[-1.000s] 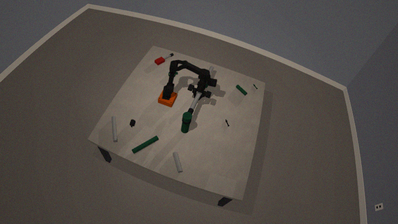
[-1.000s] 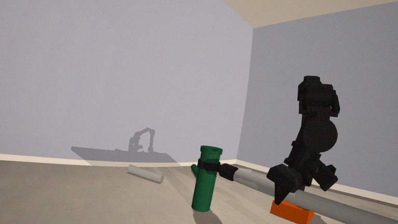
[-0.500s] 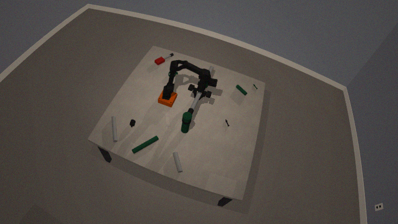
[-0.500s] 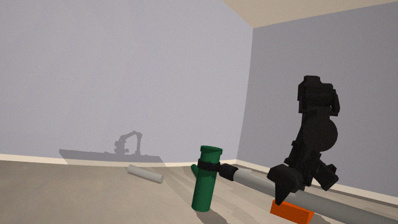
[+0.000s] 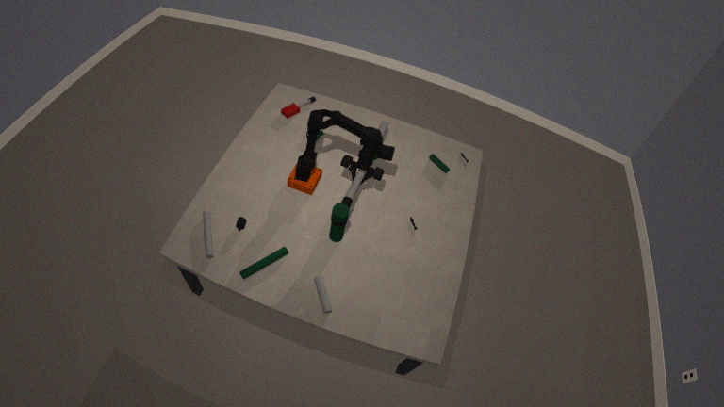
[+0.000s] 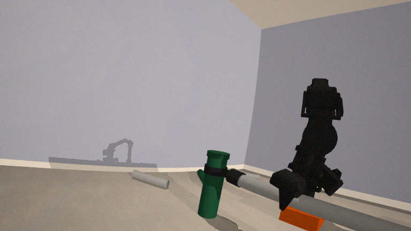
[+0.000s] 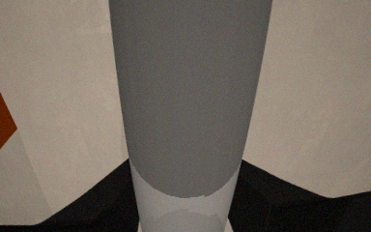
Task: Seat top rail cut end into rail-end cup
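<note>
The green post [image 5: 338,221] [image 6: 212,186] stands upright in the middle of the table. A black brace band [image 6: 215,170] sits high on it, just under the cap. The black rail-end cup [image 5: 347,202] [image 6: 234,176] hangs on the band and points at my arm. The grey rail [image 5: 356,183] [image 6: 260,187] [image 7: 188,97] runs from the cup back under my arm, and its end meets the cup's mouth. How deep it sits is hidden. My gripper [image 5: 364,169] [image 6: 292,197] [image 7: 178,160] is shut on the rail, a short way from the cup.
My orange base [image 5: 304,178] [image 6: 299,219] stands left of the rail. Loose on the table lie grey tubes [image 5: 207,234] [image 5: 322,294] [image 6: 150,179], green bars [image 5: 263,262] [image 5: 438,163], a red block [image 5: 289,110] and a small black piece [image 5: 240,222].
</note>
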Controlling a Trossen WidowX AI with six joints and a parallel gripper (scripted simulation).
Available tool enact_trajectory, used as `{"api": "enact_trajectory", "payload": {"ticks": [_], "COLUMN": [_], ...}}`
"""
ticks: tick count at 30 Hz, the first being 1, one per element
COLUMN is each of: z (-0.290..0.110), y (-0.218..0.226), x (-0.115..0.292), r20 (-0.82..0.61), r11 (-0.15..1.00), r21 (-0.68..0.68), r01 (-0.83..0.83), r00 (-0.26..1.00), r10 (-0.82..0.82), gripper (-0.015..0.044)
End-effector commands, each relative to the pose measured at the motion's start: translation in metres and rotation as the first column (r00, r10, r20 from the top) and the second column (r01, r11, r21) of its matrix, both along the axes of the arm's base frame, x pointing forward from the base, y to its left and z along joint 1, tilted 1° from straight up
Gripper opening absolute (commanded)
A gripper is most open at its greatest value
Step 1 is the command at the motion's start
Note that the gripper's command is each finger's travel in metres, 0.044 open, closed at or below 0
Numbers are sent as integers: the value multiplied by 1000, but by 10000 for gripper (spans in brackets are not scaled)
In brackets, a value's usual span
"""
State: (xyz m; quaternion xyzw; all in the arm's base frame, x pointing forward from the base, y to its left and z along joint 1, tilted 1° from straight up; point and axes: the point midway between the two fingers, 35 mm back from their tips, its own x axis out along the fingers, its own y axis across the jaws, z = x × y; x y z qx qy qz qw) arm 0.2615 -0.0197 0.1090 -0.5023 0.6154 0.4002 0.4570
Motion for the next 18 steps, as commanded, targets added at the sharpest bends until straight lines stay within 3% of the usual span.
{"api": "enact_trajectory", "payload": {"ticks": [1, 18], "z": [3, 1], "y": [-5, -2], "x": [-1, 0], "r20": [5, 1], "r11": [1000, 1000], "r21": [-18, -4], "r01": [-2, 0], "r00": [1000, 1000], "r10": [2, 0], "gripper": [0, 0]}}
